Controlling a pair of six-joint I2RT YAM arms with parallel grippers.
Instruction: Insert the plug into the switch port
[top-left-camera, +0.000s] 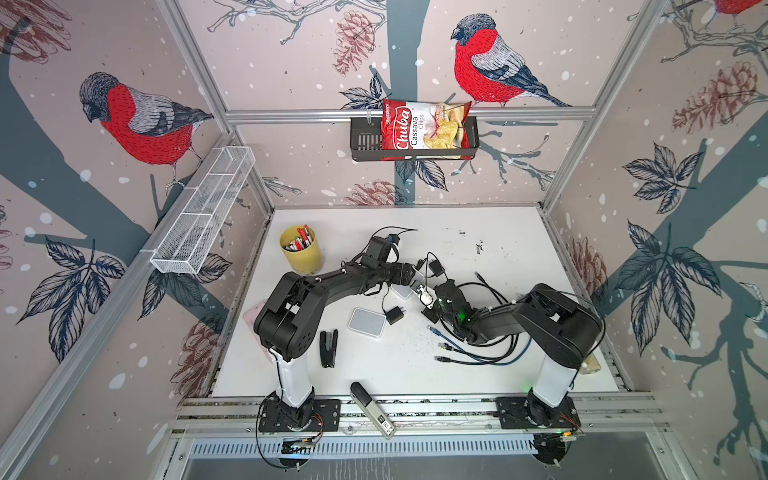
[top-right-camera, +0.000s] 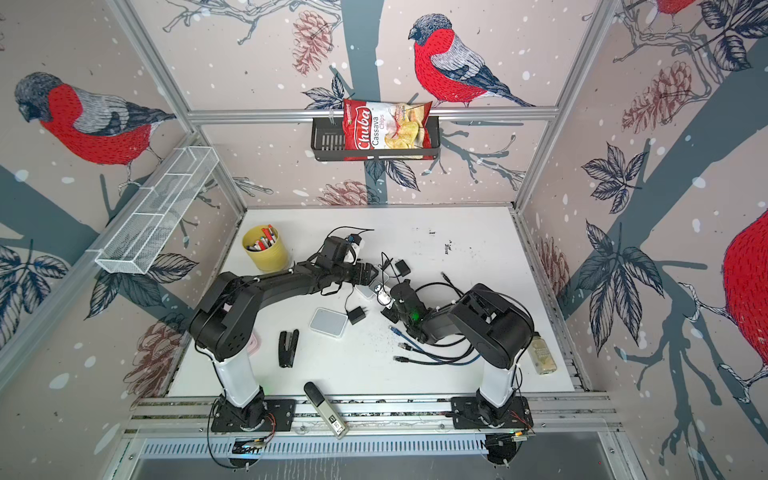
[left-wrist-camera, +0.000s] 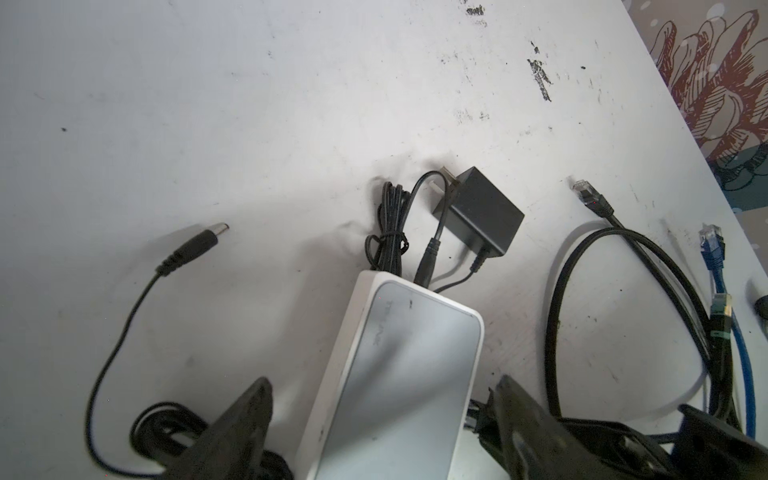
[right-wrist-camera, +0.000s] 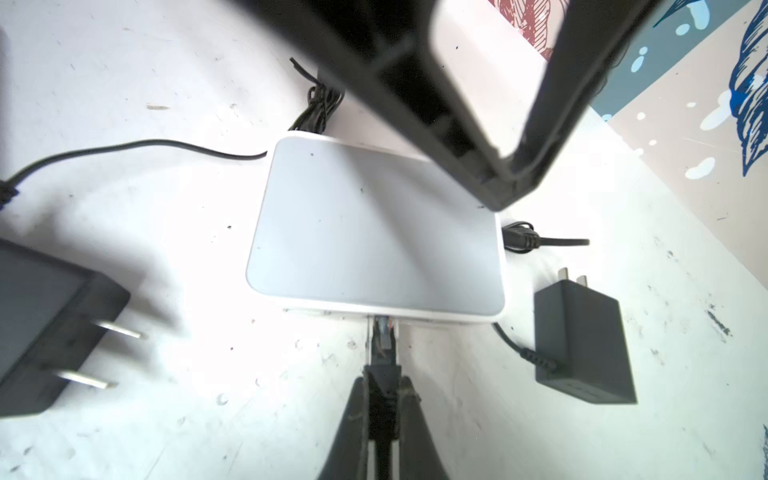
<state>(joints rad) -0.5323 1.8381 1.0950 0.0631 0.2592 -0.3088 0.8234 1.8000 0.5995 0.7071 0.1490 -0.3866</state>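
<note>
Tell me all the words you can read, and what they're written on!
"Chuba Cassava Chips": on the chips bag.
"TP-LINK", faint: on the white switch.
Label on the grey handheld device: too small to read.

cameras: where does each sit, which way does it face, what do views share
Both top views: high in front, looking down on the table; left arm and right arm show.
Left wrist: on the left arm, facing the switch; open left gripper straddles it.
Right wrist: on the right arm, facing the switch; right gripper holds the plug at its edge.
Shared by wrist views: switch, power adapter.
</note>
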